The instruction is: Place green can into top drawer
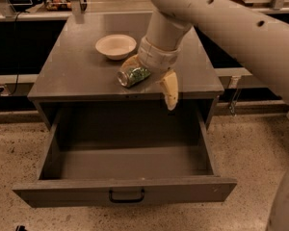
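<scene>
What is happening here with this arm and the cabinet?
A robot arm reaches for the can, which lies on its side on the cabinet top. The tool is open at the can, one finger behind it and the other hanging past the front edge. The can is not lifted yet. The drawer below is pulled out and empty. A bowl sits further back.

High frontal view, hand [147, 82] at centre

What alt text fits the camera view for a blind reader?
The gripper, open, is down at the green can lying on its side on the grey cabinet top, beside a cream bowl. Below, the top drawer stands pulled out.
</scene>
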### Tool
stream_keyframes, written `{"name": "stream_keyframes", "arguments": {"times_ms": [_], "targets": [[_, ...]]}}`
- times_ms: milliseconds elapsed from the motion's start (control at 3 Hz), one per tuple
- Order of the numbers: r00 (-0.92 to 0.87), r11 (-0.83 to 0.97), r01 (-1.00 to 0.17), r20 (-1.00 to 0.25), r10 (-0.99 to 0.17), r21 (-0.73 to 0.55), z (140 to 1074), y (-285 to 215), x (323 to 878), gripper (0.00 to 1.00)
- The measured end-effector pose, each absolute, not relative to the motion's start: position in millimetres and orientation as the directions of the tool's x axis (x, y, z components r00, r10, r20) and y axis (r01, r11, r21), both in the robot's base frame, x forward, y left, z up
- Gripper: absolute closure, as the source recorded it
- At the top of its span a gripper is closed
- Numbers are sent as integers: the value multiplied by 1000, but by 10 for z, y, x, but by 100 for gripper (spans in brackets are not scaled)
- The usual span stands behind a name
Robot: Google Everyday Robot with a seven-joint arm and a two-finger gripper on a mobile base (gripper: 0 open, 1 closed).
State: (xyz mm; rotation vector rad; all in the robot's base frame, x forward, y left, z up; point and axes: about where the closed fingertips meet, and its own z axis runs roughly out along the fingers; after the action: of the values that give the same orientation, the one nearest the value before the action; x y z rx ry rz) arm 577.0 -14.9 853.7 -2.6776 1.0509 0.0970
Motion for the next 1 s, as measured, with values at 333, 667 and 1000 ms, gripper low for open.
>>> {"name": "stream_keyframes", "arguments": {"times_ms": [333,667,1000], "targets": [[759,-728,-647,-103,-643,-226,8497,119,5908,0],[762,-730,-637,-60,-645,-247,8584,327,6090,0],[762,-730,-637,-60,-645,-247,8585,326,6091,0]]}}
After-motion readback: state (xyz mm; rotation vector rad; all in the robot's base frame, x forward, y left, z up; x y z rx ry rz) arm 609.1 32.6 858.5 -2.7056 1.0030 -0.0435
